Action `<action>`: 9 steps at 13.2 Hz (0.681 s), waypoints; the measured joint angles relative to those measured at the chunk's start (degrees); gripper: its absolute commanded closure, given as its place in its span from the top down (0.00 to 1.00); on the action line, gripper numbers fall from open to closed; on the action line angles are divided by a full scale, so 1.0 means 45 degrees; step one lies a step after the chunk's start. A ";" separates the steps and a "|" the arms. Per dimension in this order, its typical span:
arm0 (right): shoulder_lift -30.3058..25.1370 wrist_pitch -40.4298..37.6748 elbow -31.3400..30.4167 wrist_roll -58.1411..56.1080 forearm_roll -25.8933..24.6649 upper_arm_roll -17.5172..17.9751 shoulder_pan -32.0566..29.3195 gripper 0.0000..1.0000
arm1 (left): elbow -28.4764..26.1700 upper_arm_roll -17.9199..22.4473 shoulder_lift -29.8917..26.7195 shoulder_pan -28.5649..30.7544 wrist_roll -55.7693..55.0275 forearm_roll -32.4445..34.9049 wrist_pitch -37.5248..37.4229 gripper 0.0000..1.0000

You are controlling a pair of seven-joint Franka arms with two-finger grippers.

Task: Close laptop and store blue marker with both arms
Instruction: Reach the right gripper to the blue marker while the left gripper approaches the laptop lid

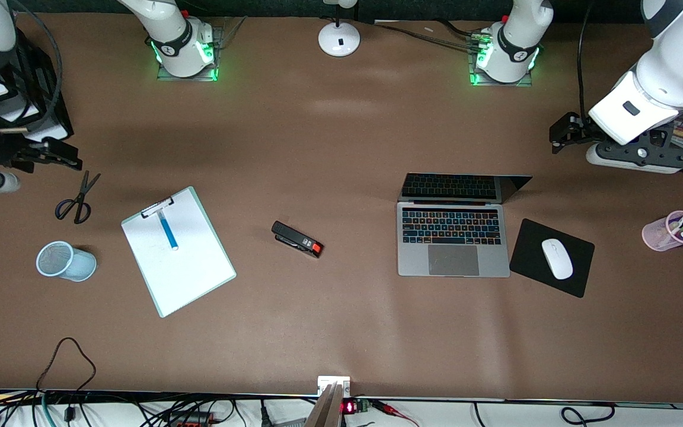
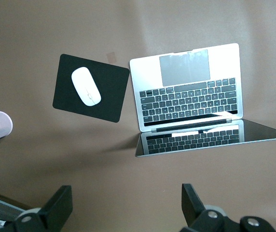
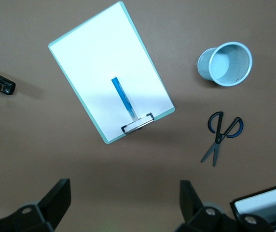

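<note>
The silver-grey laptop (image 1: 453,237) stands open on the table toward the left arm's end, its screen tilted back; it also shows in the left wrist view (image 2: 188,92). The blue marker (image 1: 168,231) lies on a white clipboard (image 1: 190,267) toward the right arm's end; it also shows in the right wrist view (image 3: 125,99). My left gripper (image 1: 557,137) is open and empty, up over bare table by the left arm's end; its own view shows it (image 2: 126,203). My right gripper (image 1: 63,155) is open and empty over the table's right arm's end, above the scissors; its own view shows it (image 3: 123,200).
A black stapler (image 1: 297,238) lies between clipboard and laptop. Scissors (image 1: 77,198) and an upright blue mesh cup (image 1: 66,261) lie beside the clipboard. A black mouse pad (image 1: 531,237) with a white mouse (image 1: 557,258) sits beside the laptop. A pink pen cup (image 1: 658,234) lies nearby.
</note>
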 measured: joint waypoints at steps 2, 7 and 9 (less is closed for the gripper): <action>0.0466 0.0079 -0.0001 -0.0010 0.0000 0.0004 0.0008 1.00 | 0.0000 0.0000 0.0000 0.0000 0.0000 0.0000 -0.0001 1.00; 0.2219 0.1134 -0.0014 -0.0953 0.0008 0.0091 0.0065 1.00 | -0.0001 -0.0011 0.0218 -0.0019 0.0000 0.0000 -0.0141 1.00; 0.2628 0.1713 -0.0074 -0.1589 0.0010 0.0119 0.0253 1.00 | -0.0001 -0.0023 0.0451 -0.0039 -0.0001 0.0000 -0.0284 1.00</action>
